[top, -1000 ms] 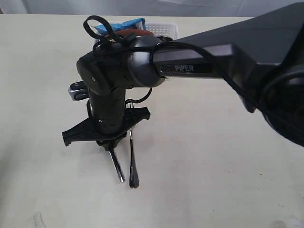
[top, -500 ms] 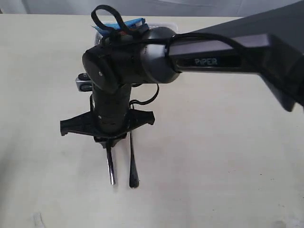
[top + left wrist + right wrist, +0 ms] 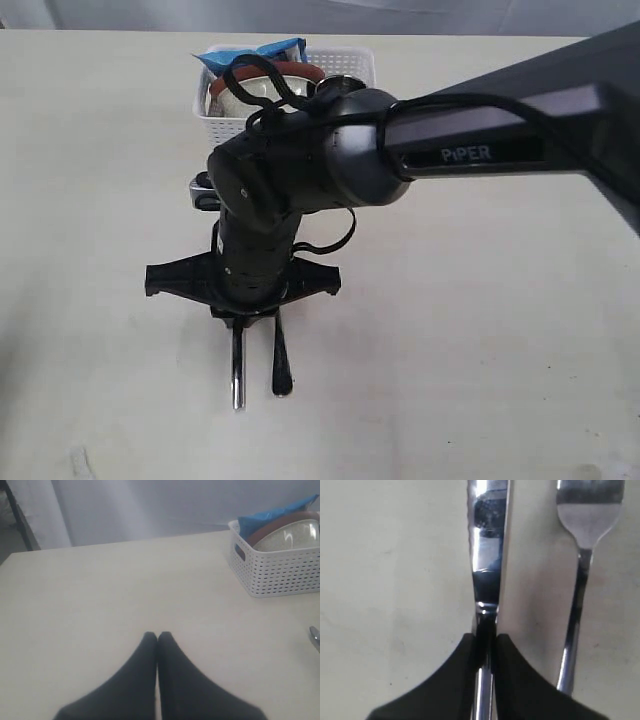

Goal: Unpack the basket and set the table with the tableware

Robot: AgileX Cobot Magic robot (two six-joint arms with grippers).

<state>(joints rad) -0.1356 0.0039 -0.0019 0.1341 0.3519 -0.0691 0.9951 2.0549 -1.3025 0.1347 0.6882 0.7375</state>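
Exterior and wrist views. The right gripper (image 3: pixel 485 640) (image 3: pixel 243 318), reaching across the broad pale cream tabletop (image 3: pixel 480 330) and pointing down at it, is clamped on the handle of the long steel knife (image 3: pixel 487 540) (image 3: pixel 238 375), whose blade runs out ahead of the fingertips. The slender steel fork (image 3: pixel 582 555) (image 3: pixel 280 360) lies just beside the knife and parallel to it, apart from the gripper. The white rectangular plastic basket with perforated lattice sides (image 3: pixel 345 62) (image 3: pixel 280 572) stands beyond the arm, well apart from the cutlery. It holds a blue snack packet (image 3: pixel 270 517), a small brown-red plate (image 3: pixel 280 524) and a pale greyish bowl (image 3: pixel 295 537). The left gripper (image 3: pixel 157 636) hangs over bare tabletop, fingertips pressed together on nothing.
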